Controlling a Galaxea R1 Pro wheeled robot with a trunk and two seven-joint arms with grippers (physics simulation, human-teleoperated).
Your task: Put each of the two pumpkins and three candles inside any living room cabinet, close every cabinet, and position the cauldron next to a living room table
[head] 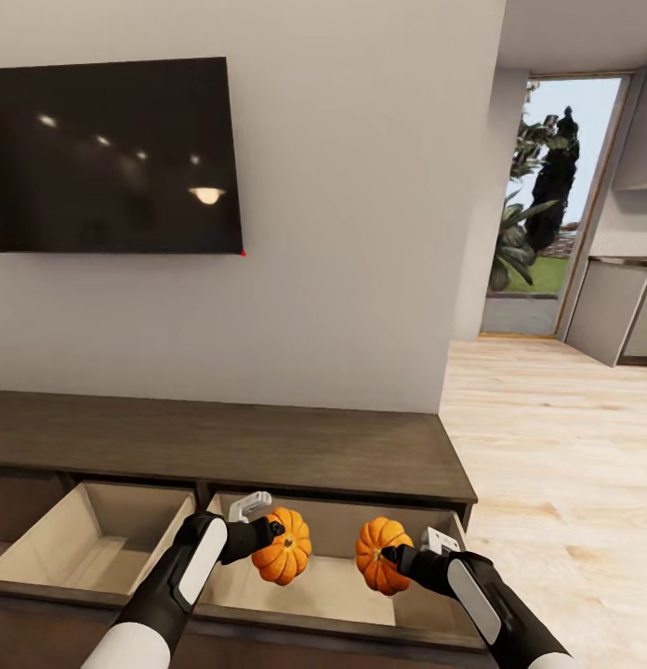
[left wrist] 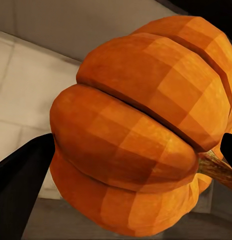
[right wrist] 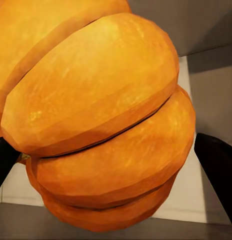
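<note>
Above the open right-hand drawer of the long, low dark brown wood-grain cabinet hang 2 small bright orange ribbed pumpkins, side by side and a little apart. The left pumpkin is clamped in the black left gripper, its brownish stem turned toward the fingers; in the left wrist view that pumpkin bulges between 2 dark fingers, which press on its ribs. The right pumpkin sits in the black right gripper, closed around it in the same way, and in the right wrist view its orange lobes rest between dark fingertips at either edge, with the pale drawer floor behind. Both drawers stand pulled out toward the robot: the one under the pumpkins and a second, left-hand drawer, each with a light beige interior. On the grey wall above the cabinet hangs a wide black flat screen reflecting ceiling lamps. To the right, light wooden flooring runs toward a tall glass doorway with green plants outside.
</note>
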